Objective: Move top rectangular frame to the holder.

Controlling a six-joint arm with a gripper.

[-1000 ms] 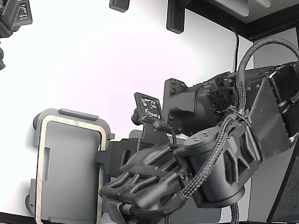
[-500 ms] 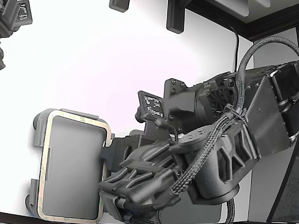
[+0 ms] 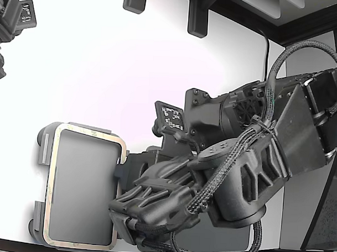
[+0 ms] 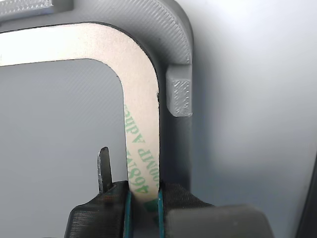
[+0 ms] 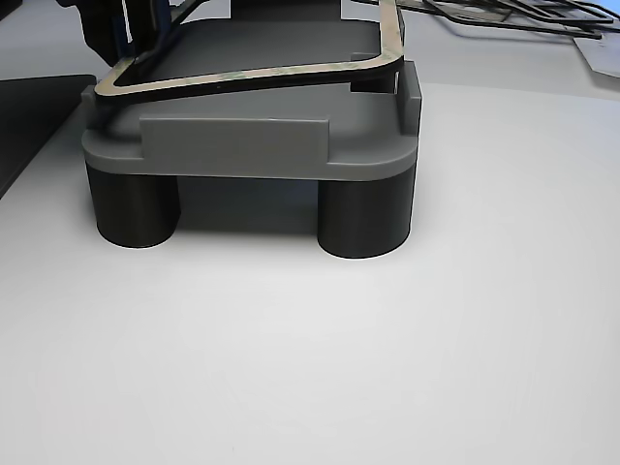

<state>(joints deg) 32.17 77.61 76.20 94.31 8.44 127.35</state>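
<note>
The tan rectangular frame point(image 3: 90, 134) with green marks lies over the light grey holder point(image 3: 41, 155) at the exterior view's lower left. My gripper point(image 3: 121, 174) is shut on the frame's long side nearest the arm. In the wrist view the fingers point(image 4: 171, 198) pinch the frame's strip point(image 4: 141, 99) just inside the holder's rim and tab point(image 4: 178, 96). In the other view the frame point(image 5: 252, 76) is tilted: one corner sits low by a tab of the holder point(image 5: 232, 145), and the side away from the gripper is raised.
A second arm's dark head point(image 3: 11, 21) is at the exterior view's top left. Dark fixtures point(image 3: 197, 16) stand at the table's far edge. A dark mat point(image 5: 29, 116) lies beside the holder. Thin frames point(image 5: 504, 15) lie behind it.
The frame has shifted slightly up and right in the exterior view, now lining up closer with the holder's outline. The wrist has dropped and turned a little, still gripping the frame.
</note>
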